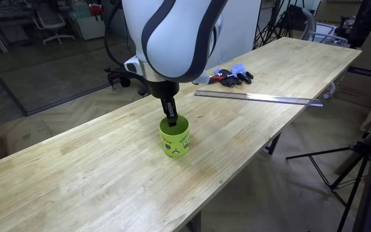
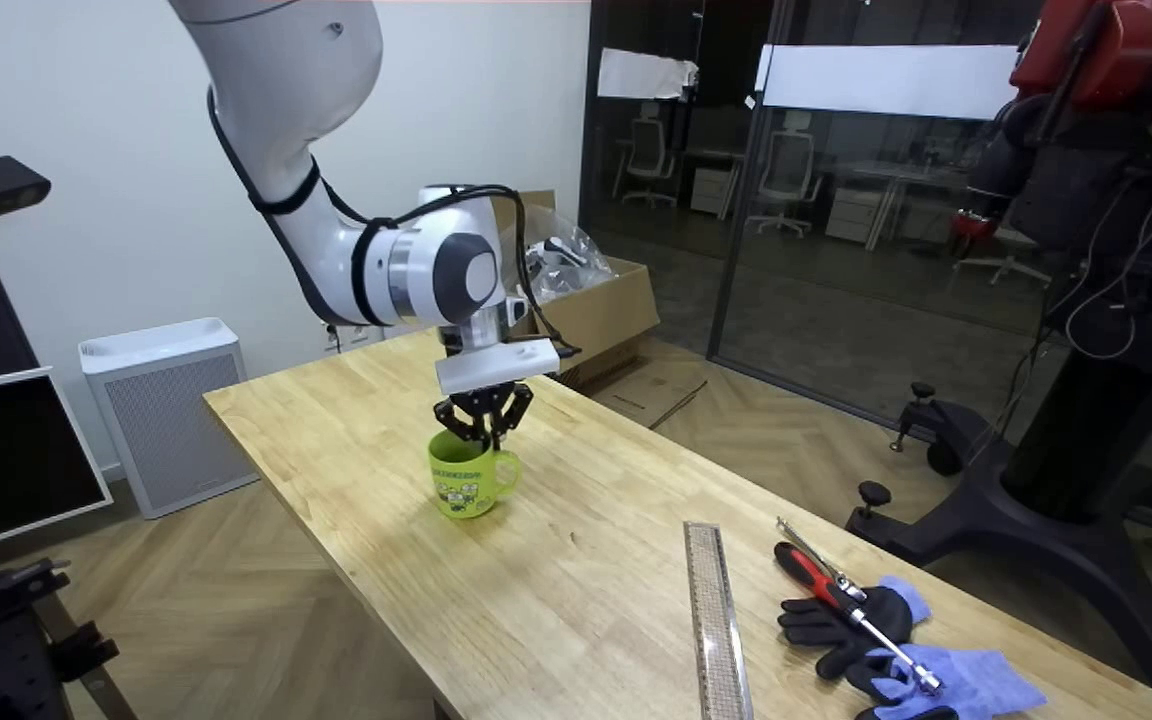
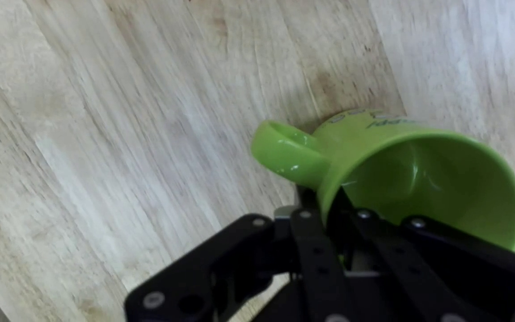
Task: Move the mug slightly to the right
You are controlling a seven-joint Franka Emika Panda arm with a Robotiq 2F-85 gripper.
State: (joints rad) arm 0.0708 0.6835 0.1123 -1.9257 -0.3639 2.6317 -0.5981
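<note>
Green mug [image 1: 175, 143], upright on wooden table [image 1: 101, 177], center of frame in an exterior view, gripper [image 3: 324, 203] closed to wall thickness, clamped on mug rim beside handle [image 3: 289, 158] in wrist view

The mug [image 1: 175, 143] is stood upright on the worktop [image 1: 76, 180]. Its wall is held by the tool [image 3: 324, 199], with one fingertip [image 3: 341, 202] set inside and one outside, just beside the handle [image 3: 284, 154]. In an exterior view, a ruler [image 2: 716, 620] is laid to the right of the mug and before it; farther right, a socket driver [image 2: 853, 610] is laid across gloves [image 2: 966, 680]. A cardboard box [image 2: 608, 312] is placed behind the worktop, an air purifier [image 2: 176, 420] to the worktop's left. In an exterior view, one ruler end is carried past the worktop's edge, with a tripod [image 1: 362, 146] set to the right.
</note>
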